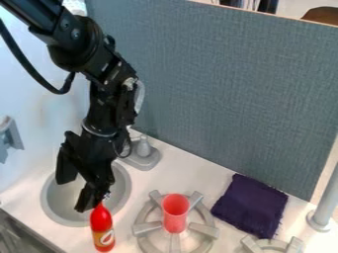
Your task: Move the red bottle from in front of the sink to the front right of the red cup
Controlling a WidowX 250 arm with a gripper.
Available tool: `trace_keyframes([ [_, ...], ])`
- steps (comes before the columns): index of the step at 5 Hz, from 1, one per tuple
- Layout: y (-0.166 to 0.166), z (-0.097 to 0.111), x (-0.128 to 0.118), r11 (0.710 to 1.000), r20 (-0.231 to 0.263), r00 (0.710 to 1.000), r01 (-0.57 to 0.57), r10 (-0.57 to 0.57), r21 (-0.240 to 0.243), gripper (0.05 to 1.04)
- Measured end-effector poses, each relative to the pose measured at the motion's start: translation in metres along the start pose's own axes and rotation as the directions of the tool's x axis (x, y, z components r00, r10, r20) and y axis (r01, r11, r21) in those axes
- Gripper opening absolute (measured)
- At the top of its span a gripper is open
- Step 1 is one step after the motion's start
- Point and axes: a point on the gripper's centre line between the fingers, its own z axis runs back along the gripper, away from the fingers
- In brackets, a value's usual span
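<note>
the hand hangs wide apart over the sink, and the red bottle is at its five o'clock!

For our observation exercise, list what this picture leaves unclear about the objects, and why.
All in the camera view:
- Part of the sink: hidden behind the gripper.
- Whether the gripper touches the red bottle's tip: they overlap, blurred.
- The bottle's label details: too small.
- The red cup's inner bottom: hidden by its wall.
- The right-hand burner's near part: cut off by the bottom edge.
</note>
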Motion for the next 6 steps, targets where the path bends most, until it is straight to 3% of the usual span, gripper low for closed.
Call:
trace_keyframes([
  [3,0.001,-0.008,0.010,1.000,-0.072,0.997,-0.025,0.024,-0.018,1.001],
  [6,-0.002,-0.024,0.026,0.992,-0.125,0.992,-0.029,0.014,-0.121,1.001],
])
